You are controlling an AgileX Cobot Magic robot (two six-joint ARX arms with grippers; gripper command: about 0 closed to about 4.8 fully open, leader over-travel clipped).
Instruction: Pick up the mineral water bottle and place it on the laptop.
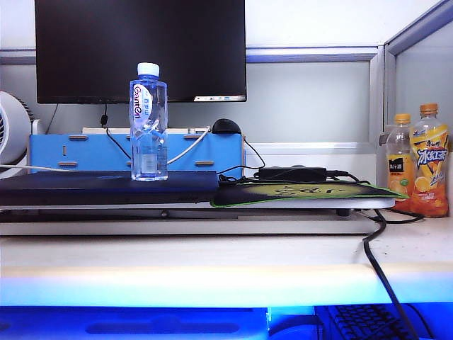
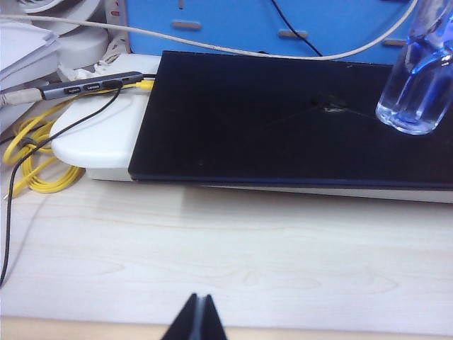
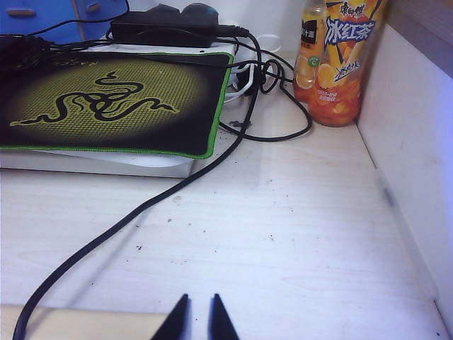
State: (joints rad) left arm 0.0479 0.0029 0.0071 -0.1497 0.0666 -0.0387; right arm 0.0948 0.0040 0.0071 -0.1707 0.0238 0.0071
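Pale wood bench (image 2: 212,255) runs beneath a white raised platform (image 2: 99,138) carrying the laptop (image 2: 283,120), a flat dark slab with its lid closed. On the laptop, the mineral water bottle (image 1: 148,120) stands upright, well clear of both arms. Beside the laptop lies a green-edged mouse pad (image 3: 106,103), with 2 orange drink bottles (image 1: 419,159) further right. Left pincer (image 2: 197,319) hangs low over bare bench, tips together, holding nothing. Right pincer (image 3: 195,319) is nearly closed, a narrow slit between its tips, empty.
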